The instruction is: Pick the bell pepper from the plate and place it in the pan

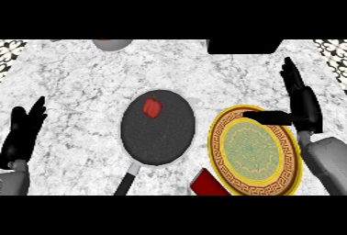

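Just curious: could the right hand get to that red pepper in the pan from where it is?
Probably yes. The right hand is open beside the plate, and nothing stands over the bell pepper in the pan.

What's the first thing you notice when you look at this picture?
The red bell pepper pops out first, lying in the black pan at the middle of the marble counter. Next is the gold-rimmed plate to the right, with nothing on it. The right robot hand is open just above it.

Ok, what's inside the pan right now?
The red bell pepper lies in the pan, toward its far side. Nothing else shows in it, and neither hand covers any of it.
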`<state>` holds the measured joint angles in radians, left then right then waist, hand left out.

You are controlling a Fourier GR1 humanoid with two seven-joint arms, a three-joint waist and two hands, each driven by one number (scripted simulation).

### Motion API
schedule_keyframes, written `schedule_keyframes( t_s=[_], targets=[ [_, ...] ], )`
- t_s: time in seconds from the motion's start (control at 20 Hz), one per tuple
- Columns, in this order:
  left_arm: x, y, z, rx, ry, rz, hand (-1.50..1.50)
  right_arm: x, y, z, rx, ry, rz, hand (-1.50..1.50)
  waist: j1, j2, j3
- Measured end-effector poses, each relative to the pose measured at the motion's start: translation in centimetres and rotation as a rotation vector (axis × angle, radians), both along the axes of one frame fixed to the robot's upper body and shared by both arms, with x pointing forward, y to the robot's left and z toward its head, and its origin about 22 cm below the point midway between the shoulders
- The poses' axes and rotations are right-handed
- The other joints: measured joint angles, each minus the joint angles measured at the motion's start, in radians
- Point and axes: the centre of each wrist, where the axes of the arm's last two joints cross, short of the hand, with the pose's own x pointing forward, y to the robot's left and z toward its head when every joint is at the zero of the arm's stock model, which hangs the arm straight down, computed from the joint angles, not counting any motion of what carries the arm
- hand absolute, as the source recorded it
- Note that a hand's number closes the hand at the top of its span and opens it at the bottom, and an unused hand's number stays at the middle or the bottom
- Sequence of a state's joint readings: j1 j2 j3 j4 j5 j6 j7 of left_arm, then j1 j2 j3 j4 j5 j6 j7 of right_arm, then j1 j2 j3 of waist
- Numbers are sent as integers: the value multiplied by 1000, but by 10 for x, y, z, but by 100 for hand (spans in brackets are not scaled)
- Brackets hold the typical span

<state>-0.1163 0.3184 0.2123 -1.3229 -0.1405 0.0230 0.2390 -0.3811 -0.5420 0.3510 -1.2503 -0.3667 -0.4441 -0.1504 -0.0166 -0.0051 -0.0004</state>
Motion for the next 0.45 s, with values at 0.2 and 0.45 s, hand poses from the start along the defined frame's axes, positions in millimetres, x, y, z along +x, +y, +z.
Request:
schedule_keyframes(
  t_s=[0.2,0.45],
  targets=[
    [0,2,-1,-1,3,-6,0,-20,-49,14,-15,2,16,-150,4,2,0],
    [-1,2,-1,-1,-3,-11,0,-41,-95,25,-33,5,38,-150,9,3,0]
  ],
)
